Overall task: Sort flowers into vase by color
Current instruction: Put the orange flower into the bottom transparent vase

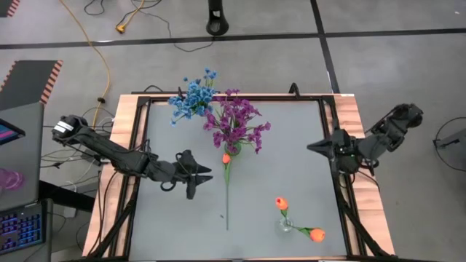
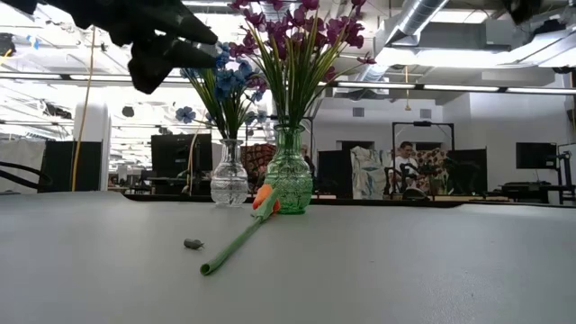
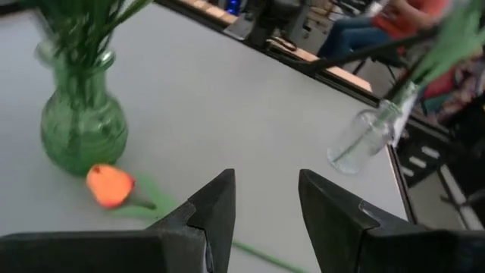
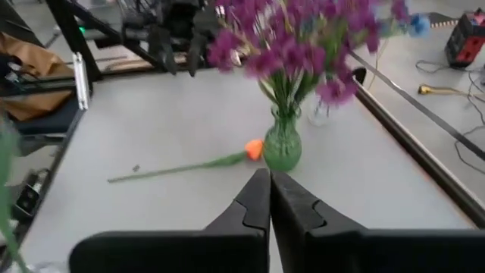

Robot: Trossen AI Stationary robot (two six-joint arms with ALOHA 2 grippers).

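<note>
1. I'm working over a grey tabletop bounded by a dark frame rail on all four sides. Most of its middle and near half is bare, which gives me room to sweep in low.
2. The left arm reaches in from the left rail, and its tool hangs above the surface just left of the loose stem. Its fingers stand apart with nothing between them, as I would want for a pinch on something thin.
3. The right arm is folded back at the right rail. Its tool is pressed closed and empty, clear of the working area.
4. A green vase of purple flowers stands at the far middle. A clear vase of blue flowers is just beside it, so those two colours look sorted.
5. A small clear vase near the front right already holds two orange tulips.
6. One orange tulip lies flat with its bud against the green vase foot and its stem running toward the front edge. I judge the open mid-stem is the safest grab, away from the glass.
7. A tiny grey scrap sits near the stem's end.
</note>
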